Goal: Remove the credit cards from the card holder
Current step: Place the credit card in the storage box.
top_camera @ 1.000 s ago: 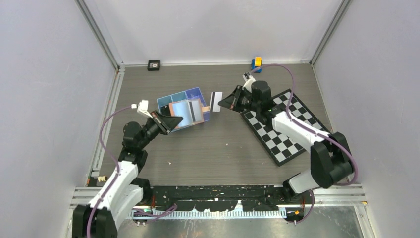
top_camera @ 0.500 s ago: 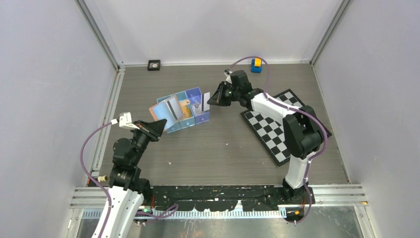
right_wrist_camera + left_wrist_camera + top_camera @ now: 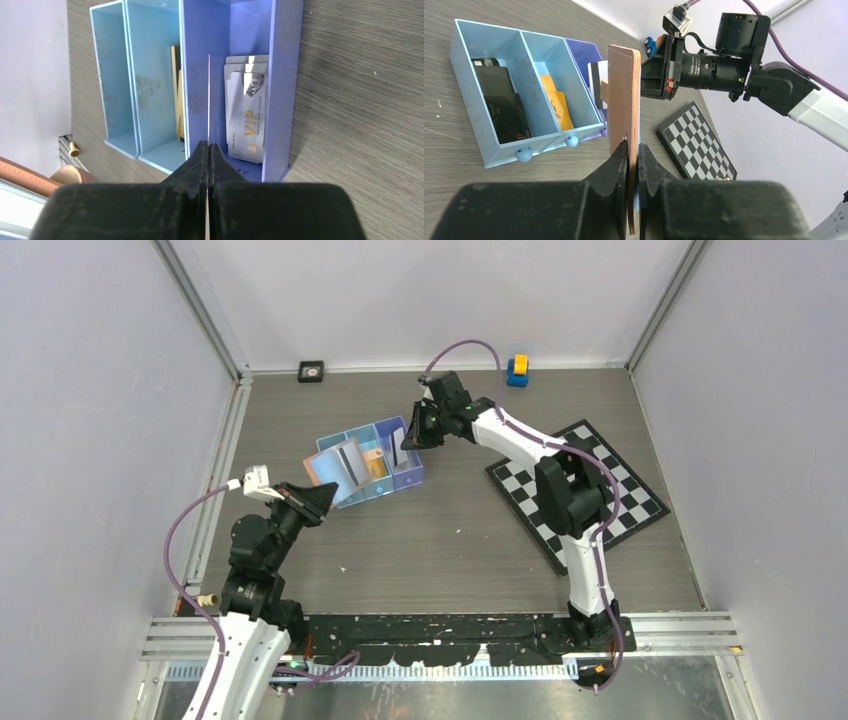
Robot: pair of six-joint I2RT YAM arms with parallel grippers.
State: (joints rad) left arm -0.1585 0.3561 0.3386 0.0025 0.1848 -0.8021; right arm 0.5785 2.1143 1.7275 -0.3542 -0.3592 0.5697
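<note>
Right claw (image 3: 207, 146) pinches a card (image 3: 208, 95) edge-on over the tray's (image 3: 283, 75) purple compartment, where other cards (image 3: 246, 125) lie, while left claw (image 3: 633, 150) clamps the holder (image 3: 623, 95), lifted near the tray.

Bright, even, probably from overhead; soft, faint shadows. Sharp from above. Slightly blurred low in both wrist frames: left gripper (image 3: 634, 147), right gripper (image 3: 208, 146).
</note>
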